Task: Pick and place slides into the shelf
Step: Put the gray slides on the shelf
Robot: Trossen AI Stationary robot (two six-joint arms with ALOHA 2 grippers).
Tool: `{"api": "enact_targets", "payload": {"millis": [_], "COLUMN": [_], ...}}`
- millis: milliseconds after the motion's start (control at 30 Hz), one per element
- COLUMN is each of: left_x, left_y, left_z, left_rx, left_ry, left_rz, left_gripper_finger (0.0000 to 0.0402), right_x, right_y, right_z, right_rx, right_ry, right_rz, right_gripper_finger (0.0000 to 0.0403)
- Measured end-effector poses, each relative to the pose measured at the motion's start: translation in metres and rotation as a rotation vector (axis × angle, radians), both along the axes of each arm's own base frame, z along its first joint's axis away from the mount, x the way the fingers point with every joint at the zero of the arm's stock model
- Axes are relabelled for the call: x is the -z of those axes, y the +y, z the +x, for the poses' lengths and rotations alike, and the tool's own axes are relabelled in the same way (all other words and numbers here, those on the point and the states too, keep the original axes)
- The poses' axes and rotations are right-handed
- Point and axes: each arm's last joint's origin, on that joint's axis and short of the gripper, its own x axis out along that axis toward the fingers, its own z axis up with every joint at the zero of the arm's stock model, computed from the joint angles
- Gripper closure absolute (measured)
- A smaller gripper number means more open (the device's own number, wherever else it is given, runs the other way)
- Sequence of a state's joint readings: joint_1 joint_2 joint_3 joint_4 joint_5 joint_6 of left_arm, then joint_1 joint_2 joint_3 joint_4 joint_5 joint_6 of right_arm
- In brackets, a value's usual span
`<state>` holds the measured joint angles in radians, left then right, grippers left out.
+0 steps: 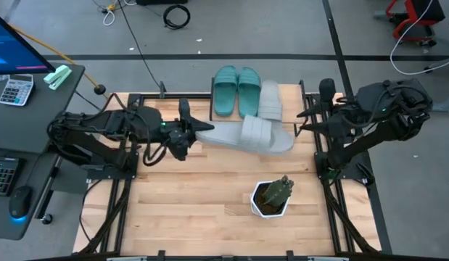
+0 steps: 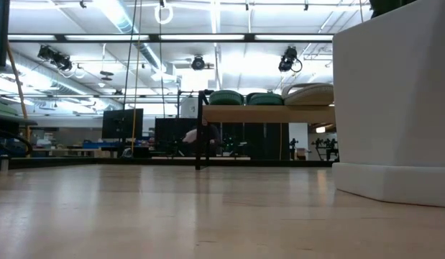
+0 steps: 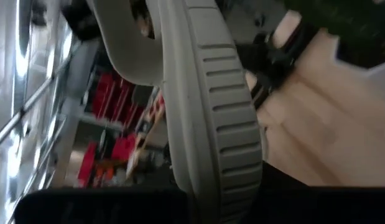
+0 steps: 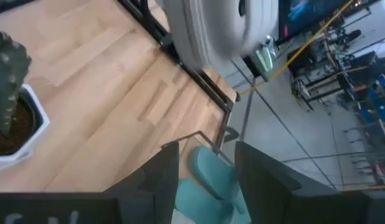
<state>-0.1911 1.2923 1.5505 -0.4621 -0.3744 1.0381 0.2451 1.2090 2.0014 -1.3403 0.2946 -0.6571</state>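
High view: left gripper (image 1: 186, 135) pinches grey slide (image 1: 246, 135) by heel, held above table (image 1: 195, 203). Teal pair (image 1: 236, 89) (plus one grey) on shelf (image 1: 289, 93). Right gripper (image 4: 204, 171) spread, waiting beside shelf.

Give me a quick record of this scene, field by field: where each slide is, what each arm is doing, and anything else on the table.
teal slides: both on the shelf, side by side
grey slide on shelf: beside the teal pair
held grey slide: gripped at one end by left gripper, off the shelf
right gripper: at the table's right edge, holding nothing, jaws open
potted plant: white pot on the table, near side
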Motion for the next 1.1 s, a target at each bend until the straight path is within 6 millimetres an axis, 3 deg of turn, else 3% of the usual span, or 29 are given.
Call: {"api": "enact_targets", "payload": {"millis": [300, 467, 733, 933, 1100], "left_x": [-0.013, -0.019, 0.005, 0.025, 0.028], "left_y": [0.010, 0.031, 0.070, 0.076, 0.076], "left_z": [-0.001, 0.002, 0.016, 0.021, 0.022], "left_rx": [0.287, 0.416, 0.414, 0.399, 0.398], "left_ry": [-0.104, -0.178, -0.265, -0.223, -0.220], "left_rz": [0.029, 0.029, -0.052, -0.103, -0.107], "left_gripper_finger": [0.0339, 0.0339, 0.0339, 0.0339, 0.0339], "right_x": [-0.008, -0.011, -0.020, -0.026, -0.029], "right_y": [0.004, 0.007, 0.013, 0.014, 0.017], "right_z": [-0.002, -0.001, 0.009, 0.017, 0.025], "right_rx": [-0.134, -0.207, -0.362, -0.374, -0.410], "right_ry": [-0.074, -0.099, -0.199, -0.279, -0.330], "right_rz": [0.102, 0.142, 0.120, 0.003, -0.017], "right_gripper_finger": [0.0240, 0.0240, 0.0241, 0.0241, 0.0241]}}
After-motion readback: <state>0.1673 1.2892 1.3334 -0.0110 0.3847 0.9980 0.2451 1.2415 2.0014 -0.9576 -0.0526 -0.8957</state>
